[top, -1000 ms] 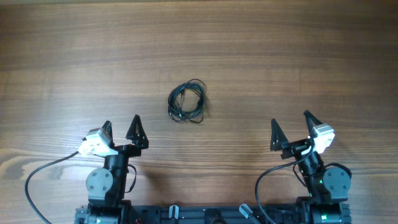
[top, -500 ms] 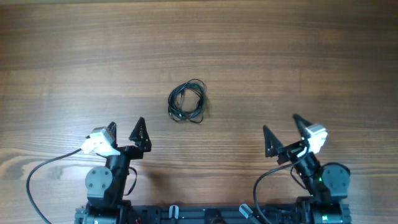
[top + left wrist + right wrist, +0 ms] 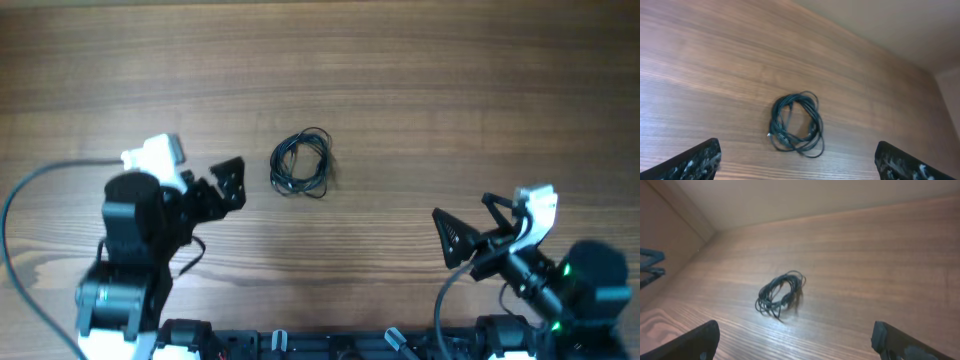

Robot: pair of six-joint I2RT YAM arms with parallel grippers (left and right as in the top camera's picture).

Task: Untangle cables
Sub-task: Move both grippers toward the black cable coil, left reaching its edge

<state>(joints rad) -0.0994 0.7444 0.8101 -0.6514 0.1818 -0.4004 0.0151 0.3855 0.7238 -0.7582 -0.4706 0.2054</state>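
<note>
The cables (image 3: 285,172) are thin black wires bunched in a small coil on the wooden table, about mid-table. My left gripper (image 3: 218,188) is open and empty, just left of the coil and pointing at it. My right gripper (image 3: 473,232) is open and empty, well to the lower right of the coil. In the left wrist view the coil (image 3: 777,125) lies ahead, between and beyond the wide-apart fingertips (image 3: 695,162). In the right wrist view the coil (image 3: 771,293) lies farther ahead, left of centre, with the fingertips (image 3: 905,342) at the bottom corners.
The wooden table (image 3: 450,90) spreads around the coil. A thicker black arm cable (image 3: 25,190) loops at the left. Part of the left arm (image 3: 649,265) shows at the right wrist view's left edge. The arm bases stand along the front edge (image 3: 330,345).
My left arm has lifted and swung forward toward the coil. My right arm has lifted and turned to face left. Both grippers stay open. The coil has not moved.
</note>
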